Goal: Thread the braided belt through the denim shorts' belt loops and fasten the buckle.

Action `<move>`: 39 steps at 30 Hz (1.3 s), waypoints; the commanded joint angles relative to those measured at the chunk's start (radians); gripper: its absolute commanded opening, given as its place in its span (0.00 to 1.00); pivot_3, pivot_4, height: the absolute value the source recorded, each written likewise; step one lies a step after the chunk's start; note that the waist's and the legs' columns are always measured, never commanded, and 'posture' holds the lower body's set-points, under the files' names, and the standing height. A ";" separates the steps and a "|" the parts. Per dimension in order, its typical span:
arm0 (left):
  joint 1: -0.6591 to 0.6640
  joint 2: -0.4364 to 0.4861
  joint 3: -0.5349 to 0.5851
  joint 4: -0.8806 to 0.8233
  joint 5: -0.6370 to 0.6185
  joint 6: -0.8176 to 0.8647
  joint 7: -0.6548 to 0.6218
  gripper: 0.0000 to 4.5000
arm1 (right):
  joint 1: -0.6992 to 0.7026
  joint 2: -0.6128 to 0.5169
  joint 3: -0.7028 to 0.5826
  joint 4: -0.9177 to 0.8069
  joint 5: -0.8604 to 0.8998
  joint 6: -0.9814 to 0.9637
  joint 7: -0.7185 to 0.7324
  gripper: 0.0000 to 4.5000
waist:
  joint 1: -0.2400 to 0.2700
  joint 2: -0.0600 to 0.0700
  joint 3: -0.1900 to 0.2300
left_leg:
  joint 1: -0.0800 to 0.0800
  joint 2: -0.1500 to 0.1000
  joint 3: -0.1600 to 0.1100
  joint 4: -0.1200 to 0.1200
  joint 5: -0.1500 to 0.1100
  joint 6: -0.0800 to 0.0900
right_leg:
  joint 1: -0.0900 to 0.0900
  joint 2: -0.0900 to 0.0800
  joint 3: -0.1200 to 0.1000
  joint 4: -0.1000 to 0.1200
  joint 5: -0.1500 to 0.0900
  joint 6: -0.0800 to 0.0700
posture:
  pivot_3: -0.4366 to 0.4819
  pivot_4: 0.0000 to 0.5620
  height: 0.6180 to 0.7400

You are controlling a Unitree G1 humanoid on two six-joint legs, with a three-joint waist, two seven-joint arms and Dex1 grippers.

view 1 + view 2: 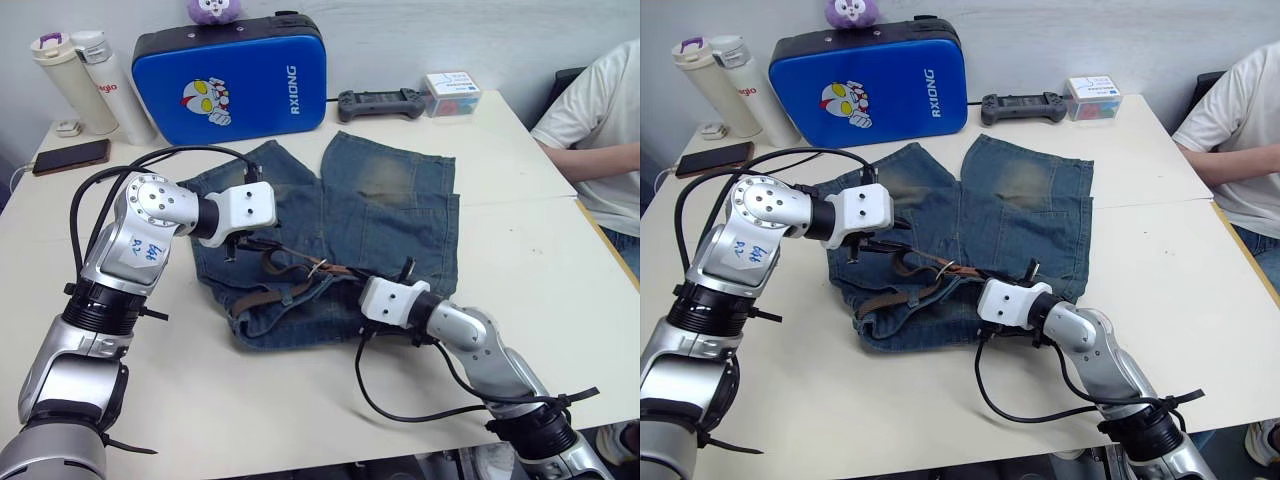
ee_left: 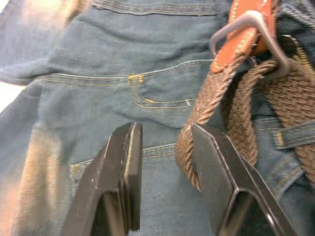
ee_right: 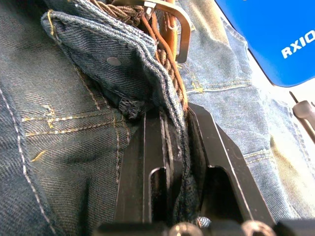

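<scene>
Two hands work at the waistband of the denim shorts (image 1: 370, 215), which lie flat on the pale counter (image 1: 520, 240) with the legs pointing toward the blue hard case (image 1: 232, 77); the braided belt (image 1: 280, 290) runs along the waistband at the near edge, partly threaded, its dark woven strap bunched in loose folds; the buckle (image 2: 256, 34) sits at the tan leather end near the middle of the waist, lying on the denim; one of the belt loops (image 2: 290, 135) crosses the band just beside the woven strap; the left hand (image 2: 165, 162) hovers over the shorts with its fingers apart, one finger (image 2: 216, 172) over the strap's edge and the other over bare denim; the right hand (image 3: 170, 147) has its fingers pressed together on a fold of the waistband edge, the strap running just beside that fold.
</scene>
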 commanded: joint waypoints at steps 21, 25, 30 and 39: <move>0.017 0.050 -0.034 -0.020 0.053 -0.096 0.003 0.42 | -0.017 0.014 -0.024 -0.032 0.006 -0.003 -0.011 0.00 | 0.000 0.000 0.000 | 0.000 0.000 0.000 0.000 0.000 0.000 | 0.000 0.000 0.000 0.000 0.000 0.000 | 0.48 0.27 1.00; 0.019 0.032 -0.058 0.004 0.082 -0.131 0.020 0.42 | -0.018 0.016 -0.024 -0.032 0.006 -0.003 -0.011 0.00 | 0.001 0.000 0.000 | 0.000 0.000 0.000 0.000 0.000 0.000 | 0.000 0.000 0.000 0.000 0.000 0.000 | 0.48 0.27 1.00; 0.020 0.025 -0.063 0.012 0.091 -0.143 0.029 0.42 | -0.014 0.015 -0.027 -0.036 0.006 0.000 -0.013 0.00 | 0.000 0.000 0.000 | 0.000 0.000 0.000 0.000 0.000 0.000 | 0.000 0.000 0.000 0.000 0.000 0.000 | 0.48 0.27 1.00; 0.024 0.014 -0.056 0.004 0.082 -0.101 0.032 0.16 | -0.017 0.016 -0.025 -0.039 0.006 0.003 -0.012 0.00 | 0.001 0.000 0.000 | 0.000 0.000 0.000 0.000 0.000 0.000 | 0.000 0.000 0.000 0.000 0.000 0.000 | 0.48 0.27 1.00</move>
